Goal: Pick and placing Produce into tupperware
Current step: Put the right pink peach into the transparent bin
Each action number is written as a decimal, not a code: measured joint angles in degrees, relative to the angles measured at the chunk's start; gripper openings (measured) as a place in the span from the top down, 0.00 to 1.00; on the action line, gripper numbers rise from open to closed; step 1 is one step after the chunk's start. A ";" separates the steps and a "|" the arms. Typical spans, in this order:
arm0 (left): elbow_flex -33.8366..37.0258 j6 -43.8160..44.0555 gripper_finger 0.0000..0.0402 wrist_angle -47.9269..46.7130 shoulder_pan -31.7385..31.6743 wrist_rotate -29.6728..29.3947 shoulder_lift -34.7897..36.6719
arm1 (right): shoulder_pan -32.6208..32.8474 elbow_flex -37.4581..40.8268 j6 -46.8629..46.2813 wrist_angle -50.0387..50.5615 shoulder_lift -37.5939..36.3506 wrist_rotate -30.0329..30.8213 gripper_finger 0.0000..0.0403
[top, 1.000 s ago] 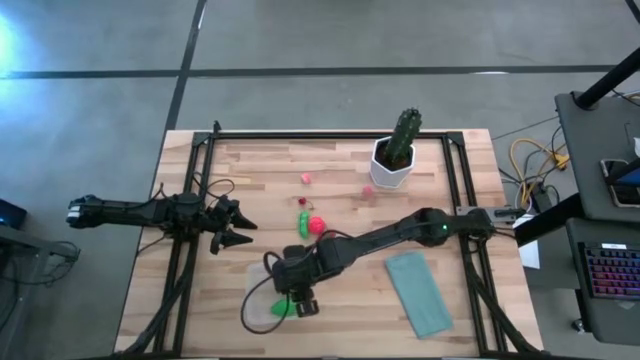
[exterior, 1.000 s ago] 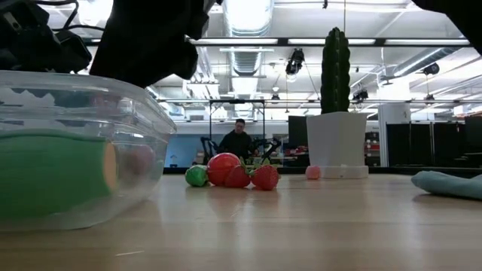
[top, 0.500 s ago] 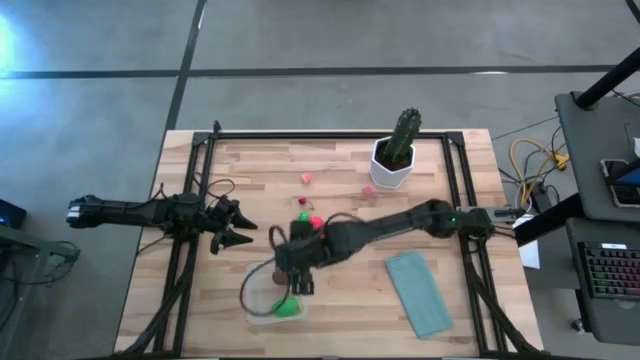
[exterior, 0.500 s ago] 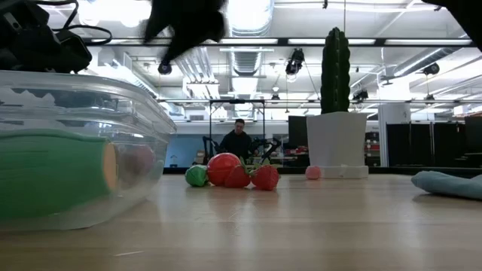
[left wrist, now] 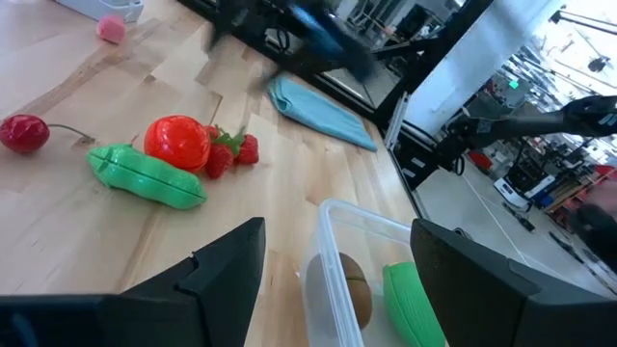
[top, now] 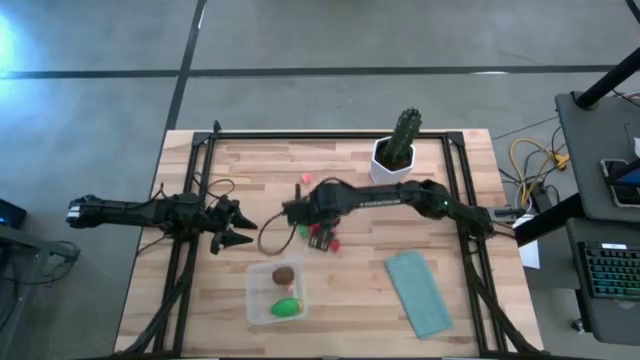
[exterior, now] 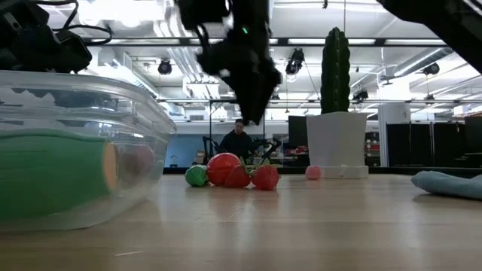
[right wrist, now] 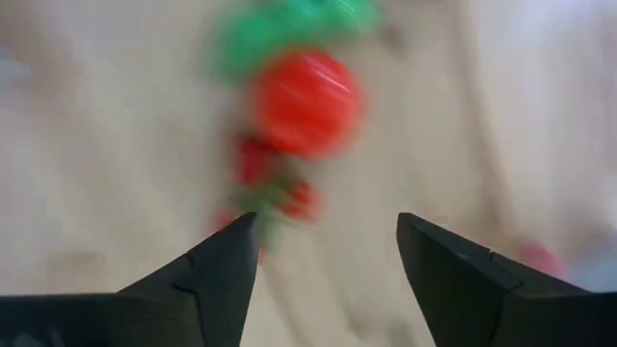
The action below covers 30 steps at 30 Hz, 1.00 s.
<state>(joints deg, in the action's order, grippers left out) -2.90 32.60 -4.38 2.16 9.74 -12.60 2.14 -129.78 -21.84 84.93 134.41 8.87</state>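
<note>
The small clear, roughly square plastic tupperware (top: pixel 276 292) sat near the front of the wooden table (top: pixel 240 165), already holding a brown round piece (top: pixel 283 273) and a green oval piece (top: pixel 288 308). Well apart from it, mid-table, the remaining produce lay bunched together: a round red tomato (left wrist: pixel 177 143), three small red strawberries (left wrist: pixel 231 154) beside it, and a long green pod (left wrist: pixel 147 175) just beside.

The right gripper (top: pixel 318 231) hovered over that bunch, its fingers (right wrist: pixel 207 277) parted and empty. Because the pieces touched, a descent could nudge the tomato into rolling or catch two pieces at once.

The left gripper (top: pixel 236 225) waited at the table's left side, fingers (left wrist: pixel 222 270) apart, holding nothing.
</note>
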 joint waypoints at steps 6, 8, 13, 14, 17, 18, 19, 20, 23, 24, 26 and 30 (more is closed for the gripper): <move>0.00 0.01 0.39 0.00 0.01 0.00 -0.02 | -2.52 3.19 12.31 5.06 -0.09 7.01 0.41; 0.00 0.00 0.39 0.02 0.01 0.00 0.00 | -2.43 3.95 18.70 5.02 -0.09 7.21 0.41; 0.00 0.00 0.39 0.02 0.02 0.02 0.00 | -3.56 8.43 24.74 5.00 -0.11 10.53 0.41; 0.00 0.00 0.39 0.02 0.01 0.00 -0.04 | -4.08 9.36 24.47 5.20 -0.11 10.69 0.41; 0.00 0.00 0.39 0.04 0.01 0.00 0.02 | -5.94 11.76 20.88 5.16 -0.11 9.29 0.41; 0.00 0.01 0.39 0.04 0.02 0.00 0.00 | -6.85 12.45 19.25 5.14 -0.11 7.23 0.41; 0.00 0.01 0.39 0.02 0.01 0.00 0.01 | -7.80 12.97 18.00 5.08 -0.12 4.69 0.41; 0.00 0.00 0.39 0.04 0.00 0.02 0.02 | -8.76 13.59 17.61 5.02 -0.48 2.60 0.41; 0.00 0.00 0.39 0.04 0.00 0.00 0.00 | -11.05 15.57 20.53 5.03 -3.31 2.11 0.42; 0.00 0.00 0.39 0.04 0.01 0.00 0.02 | -11.51 16.30 22.18 5.08 -4.82 3.07 0.41; 0.00 0.01 0.39 0.04 0.01 0.01 0.04 | -12.12 17.65 26.57 5.12 -7.58 4.26 0.42; 0.00 0.00 0.39 0.04 0.02 0.02 0.02 | -12.77 22.27 33.76 4.74 -11.86 4.37 0.42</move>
<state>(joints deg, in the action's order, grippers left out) -2.90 32.60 -4.34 2.17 9.76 -12.58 -10.64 -107.52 11.91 89.67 122.55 13.24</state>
